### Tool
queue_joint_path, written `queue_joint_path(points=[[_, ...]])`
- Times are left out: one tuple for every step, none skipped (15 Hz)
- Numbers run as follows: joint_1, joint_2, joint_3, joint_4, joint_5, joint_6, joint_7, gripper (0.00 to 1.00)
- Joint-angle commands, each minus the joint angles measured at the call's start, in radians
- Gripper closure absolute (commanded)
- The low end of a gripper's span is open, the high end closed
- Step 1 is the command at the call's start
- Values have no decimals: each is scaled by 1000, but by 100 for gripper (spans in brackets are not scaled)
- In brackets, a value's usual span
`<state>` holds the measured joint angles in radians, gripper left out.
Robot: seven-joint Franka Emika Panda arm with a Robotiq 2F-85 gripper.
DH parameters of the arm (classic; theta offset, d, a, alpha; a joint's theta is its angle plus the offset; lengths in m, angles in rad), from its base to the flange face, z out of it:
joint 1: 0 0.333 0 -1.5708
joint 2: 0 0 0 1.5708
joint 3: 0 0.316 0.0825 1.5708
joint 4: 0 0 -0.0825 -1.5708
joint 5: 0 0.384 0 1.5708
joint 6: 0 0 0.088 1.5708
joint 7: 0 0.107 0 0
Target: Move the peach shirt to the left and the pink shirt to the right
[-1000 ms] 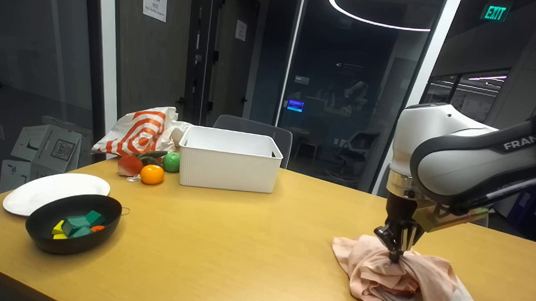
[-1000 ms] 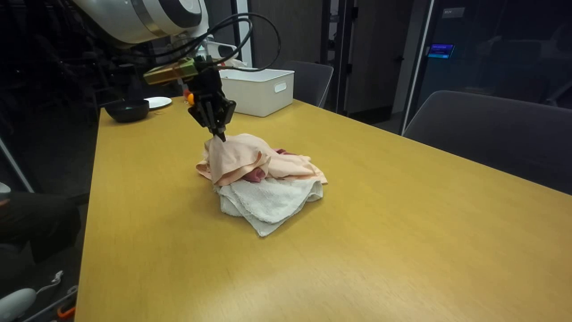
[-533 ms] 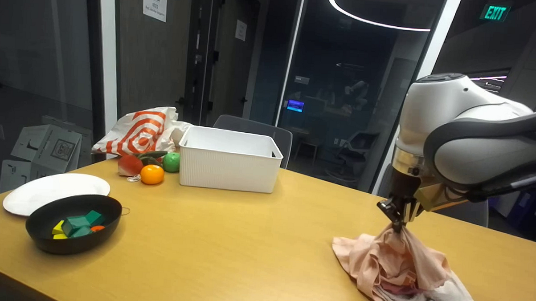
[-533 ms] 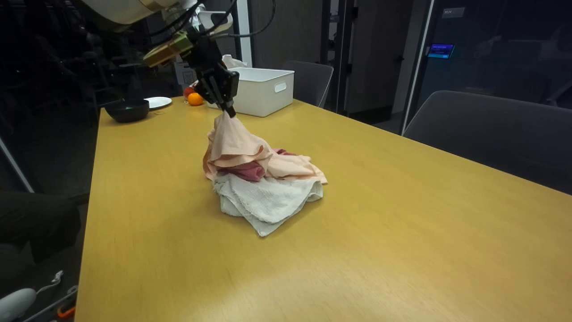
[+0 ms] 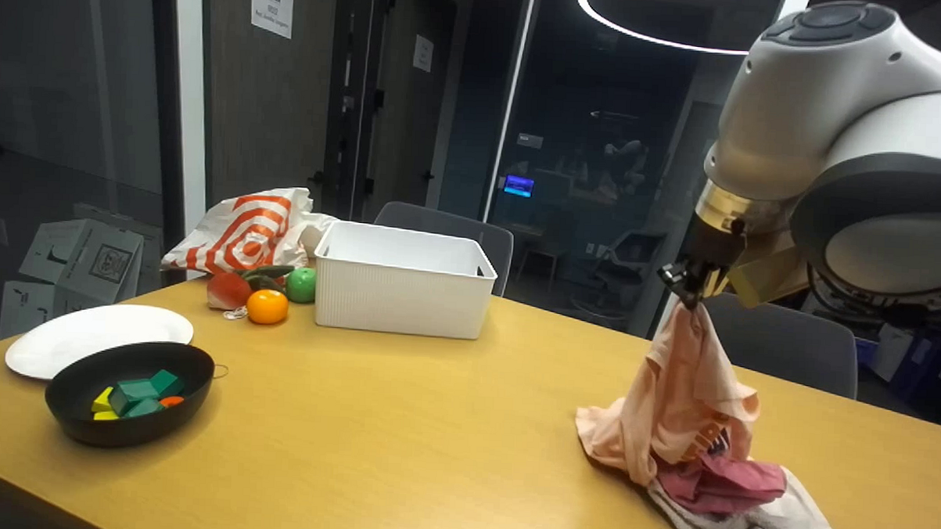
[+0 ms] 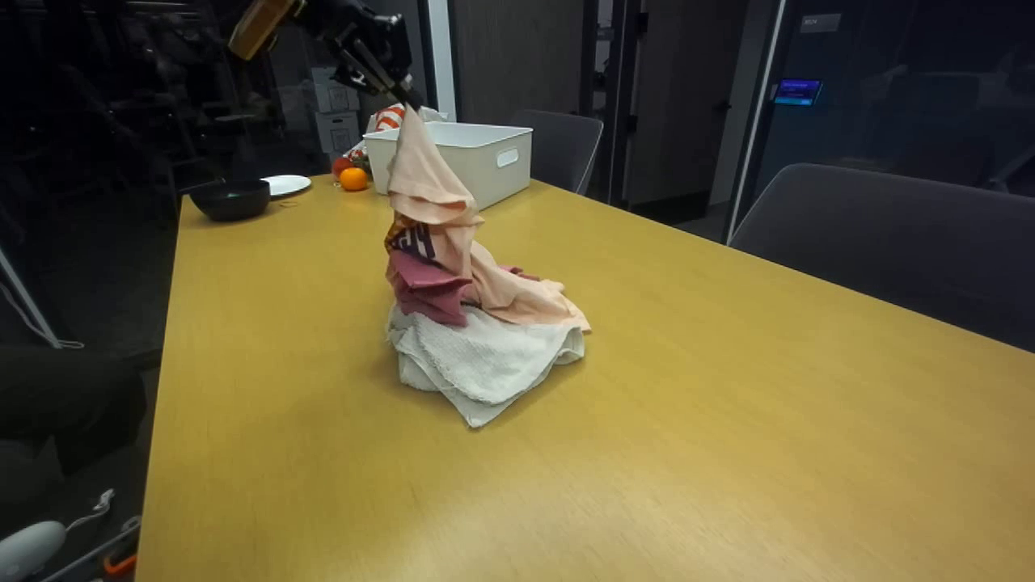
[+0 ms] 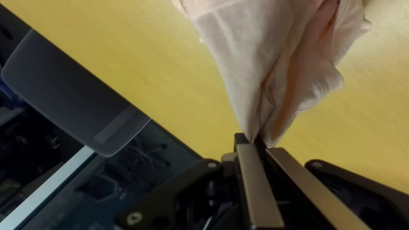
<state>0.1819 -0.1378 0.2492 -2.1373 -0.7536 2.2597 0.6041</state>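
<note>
My gripper (image 5: 689,300) is shut on the top of the peach shirt and holds it pulled up; the gripper also shows in the other views (image 6: 413,102) (image 7: 254,142). The peach shirt (image 5: 670,381) hangs as a tall cone, with dark print on its lower part in both exterior views (image 6: 433,178). Its bottom still rests on the pile and table. In the wrist view, the shirt (image 7: 252,57) runs up from the fingertips. The pink shirt (image 5: 717,483) is crumpled under the peach one, partly hidden, and also shows in an exterior view (image 6: 434,293).
A white towel (image 6: 493,364) lies under the shirts. A white bin (image 5: 403,297), several toy fruits such as an orange (image 5: 267,307), a bag (image 5: 245,229), a white plate (image 5: 37,351) and a black bowl (image 5: 81,419) stand farther along the table. Chairs (image 6: 889,242) line one edge.
My gripper has risen with the peach shirt in it. The shirt has stretched from a low heap into a tall cone, and more of the pink shirt and the print is exposed.
</note>
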Motion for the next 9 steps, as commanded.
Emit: queue_joint_path(points=[[-2,-20,33,72,-137,36,86,93],[4,-23,34,83,-131,69,92,93],[5,-23,40,97,-150,97,114,92],[6,-24,46,111,-170,127,129,92],[9,-21,49,123,-168,155,132,93],[13,-20,53,130,-167,185,136,93],[16,-20,56,138,-164,220,136,93],[15,-22,62,145,-181,250,151,93],[17,-27,67,151,-188,286,159,93]])
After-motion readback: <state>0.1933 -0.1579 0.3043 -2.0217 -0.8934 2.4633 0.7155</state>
